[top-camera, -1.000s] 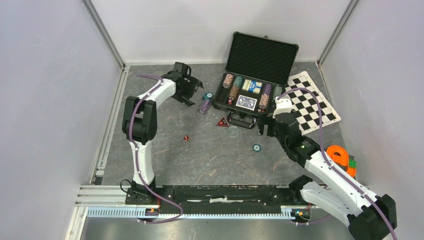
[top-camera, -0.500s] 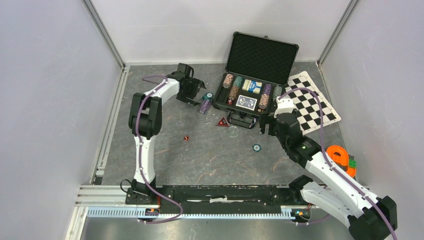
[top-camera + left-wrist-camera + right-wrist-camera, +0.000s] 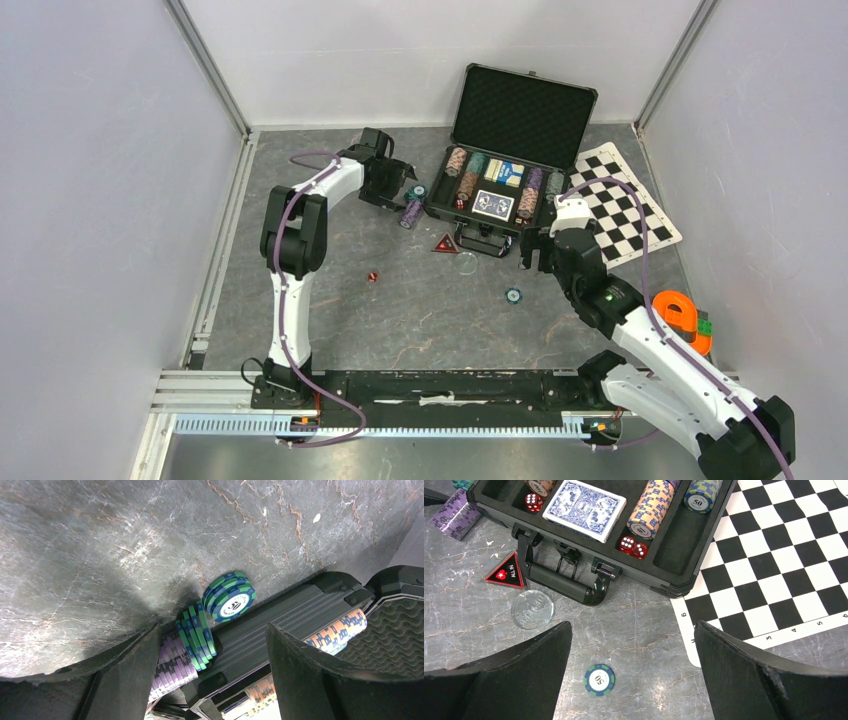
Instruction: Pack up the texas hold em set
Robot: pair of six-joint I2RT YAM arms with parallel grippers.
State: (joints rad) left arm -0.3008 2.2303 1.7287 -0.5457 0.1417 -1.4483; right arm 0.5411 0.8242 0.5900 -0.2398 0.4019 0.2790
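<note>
The black case [image 3: 500, 165] stands open at the back with chip rows, a blue deck [image 3: 585, 509] and red dice [image 3: 633, 546] inside. My left gripper [image 3: 397, 190] is open, its jaws around a loose row of purple chips [image 3: 170, 662] and green-blue chips [image 3: 227, 596] lying against the case's left wall [image 3: 280, 625]. My right gripper [image 3: 533, 252] is open and empty over the floor in front of the case. A single green chip [image 3: 599, 679], a clear disc [image 3: 532, 609] and the red triangular marker [image 3: 506, 571] lie below it. A red die [image 3: 372, 277] lies apart.
The checkered mat [image 3: 625, 205] lies right of the case, touching it. An orange ring-shaped object [image 3: 680, 312] sits by the right wall beside my right arm. The case handle [image 3: 566, 585] sticks out toward me. Enclosure walls stand at the left, back and right.
My left gripper has moved right, from beside the loose chips to around them at the case's left wall. The right arm has barely moved.
</note>
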